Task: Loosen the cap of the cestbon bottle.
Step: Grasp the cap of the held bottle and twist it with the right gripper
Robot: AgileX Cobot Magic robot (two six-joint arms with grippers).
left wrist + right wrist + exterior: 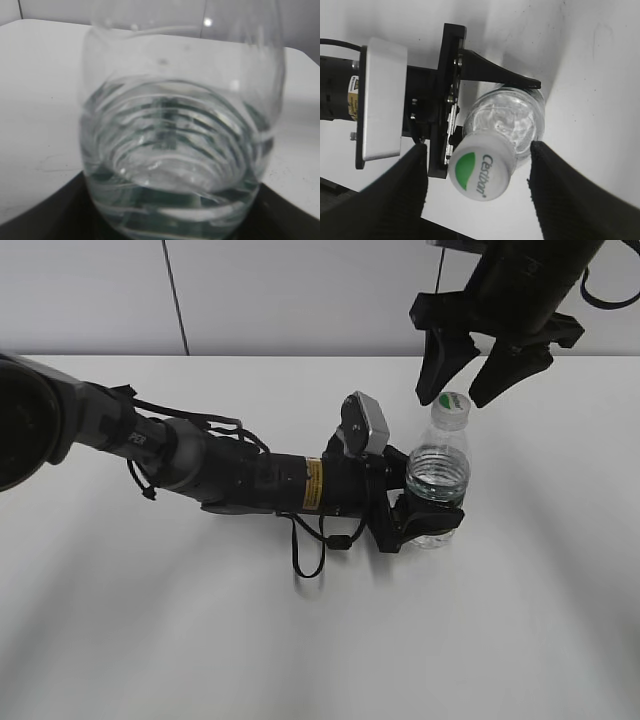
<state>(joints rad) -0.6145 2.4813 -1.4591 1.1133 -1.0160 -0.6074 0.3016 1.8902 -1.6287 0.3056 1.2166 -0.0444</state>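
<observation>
A: Clear plastic, standing upright on the white table (pixel 200 640): in the exterior view the cestbon bottle (pixel 438 475) is clamped low on its body by the left gripper (pixel 425 520). The right gripper (pixel 458 375) hangs above with its jaws spread, one finger on each side of the cap (pixel 450 410) and not touching it.

B: So the hold is done and the twisting isn't?

A: That's my reading. The left wrist view shows little but the bottle's (pixel 180 150) ribbed, water-filled wall. The fingers are mostly out of frame, so the grip can't be judged there.

B: And from the right wrist?

A: The cap (pixel 481 172) sits between the two dark fingers (pixel 395 195), a gap on both sides. Whether it's already loosened, nothing shows. No label band shows on the bottle.
</observation>
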